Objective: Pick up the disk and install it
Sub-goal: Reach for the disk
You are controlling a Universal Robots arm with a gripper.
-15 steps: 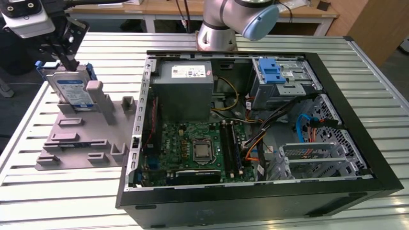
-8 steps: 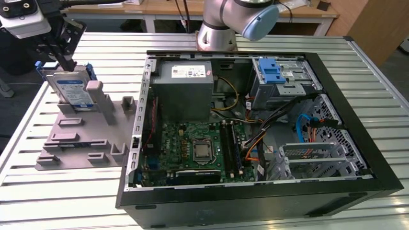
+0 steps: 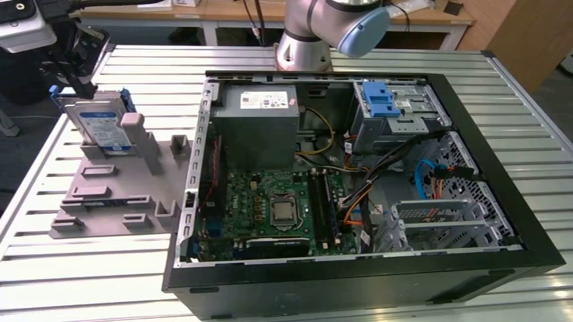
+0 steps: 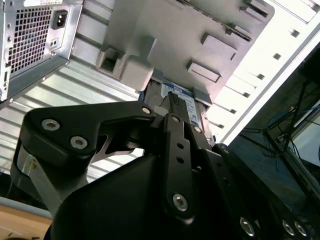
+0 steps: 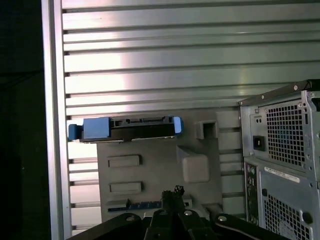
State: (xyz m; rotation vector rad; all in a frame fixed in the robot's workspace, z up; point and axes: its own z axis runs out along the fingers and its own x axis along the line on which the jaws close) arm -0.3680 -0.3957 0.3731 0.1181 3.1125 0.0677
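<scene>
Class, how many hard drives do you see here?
1. The hard drive stands in the grey holder, at the exterior view's left; the computer case may hide others.

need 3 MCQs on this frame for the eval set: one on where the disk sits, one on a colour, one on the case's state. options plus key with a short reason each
1. Where is the disk?
A. Standing in the grey holder on the table, at the exterior view's left of the computer case
B. In a drive bay
C. Flat on the power supply

2. What colour is the carrier around the disk?
A. Red
B. Blue
C. Yellow

3. What state is the computer case in?
A. Closed, side panel on
B. Standing upright
C. Lying on its side, open, motherboard showing

Key:
1 A: the exterior view shows it on edge in the holder, outside the case.
2 B: blue plastic shows at its ends in the first wrist view.
3 C: the board and cables are seen from above.
</scene>
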